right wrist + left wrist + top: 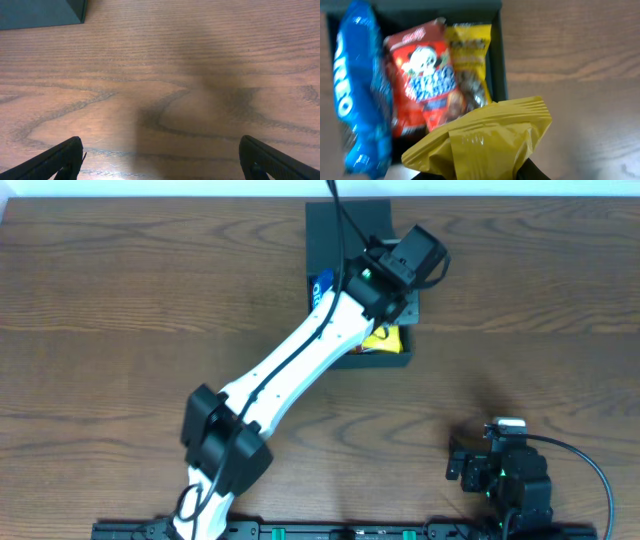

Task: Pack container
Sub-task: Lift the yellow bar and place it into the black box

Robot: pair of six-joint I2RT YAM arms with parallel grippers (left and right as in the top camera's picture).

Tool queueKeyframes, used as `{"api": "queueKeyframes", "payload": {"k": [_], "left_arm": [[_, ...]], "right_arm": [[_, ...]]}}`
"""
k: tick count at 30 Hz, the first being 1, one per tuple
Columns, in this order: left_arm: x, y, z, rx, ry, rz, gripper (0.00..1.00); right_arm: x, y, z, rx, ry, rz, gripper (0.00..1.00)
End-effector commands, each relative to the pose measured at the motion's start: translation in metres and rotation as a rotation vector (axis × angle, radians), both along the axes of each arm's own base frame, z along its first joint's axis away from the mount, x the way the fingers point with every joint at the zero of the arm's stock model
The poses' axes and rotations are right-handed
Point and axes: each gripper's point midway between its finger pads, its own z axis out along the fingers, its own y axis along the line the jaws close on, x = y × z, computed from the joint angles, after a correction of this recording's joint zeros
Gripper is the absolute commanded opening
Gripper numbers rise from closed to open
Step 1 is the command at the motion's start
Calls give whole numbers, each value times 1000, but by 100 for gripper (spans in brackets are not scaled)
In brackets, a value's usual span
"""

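The container (pixel 330 230) is a dark square box at the back centre of the table. In the left wrist view it holds a blue Oreo packet (pixel 357 90), a red snack packet (pixel 422 75) and a yellow snack packet (pixel 467 50) side by side. My left gripper (pixel 480 172) is opening around a plain yellow packet (pixel 485 140), which hangs over the container's near right corner (pixel 383 340). My right gripper (pixel 160 160) stands open over bare wood at the front right (pixel 497 455), far from the container.
The wooden table (pixel 120 310) stretches bare to the left and right of the container. The left arm (pixel 290 370) runs diagonally from the front edge to the box. A corner of the container (pixel 40 12) shows at the right wrist view's top left.
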Motion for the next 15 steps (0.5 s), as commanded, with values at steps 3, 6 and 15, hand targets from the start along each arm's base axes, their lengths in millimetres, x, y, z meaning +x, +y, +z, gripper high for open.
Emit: {"api": "queueKeyframes", "payload": {"k": [3, 6, 15], "left_arm": [[24, -13, -8, -2, -18, -26, 29], [29, -22, -20, -24, 7, -38, 30], [38, -30, -56, -75, 101, -21, 30]], "right_arm": [[-1, -3, -4, -7, 9, -10, 99], [-1, -3, -4, -6, 9, -11, 99], [-1, -3, -4, -7, 9, -10, 99]]}}
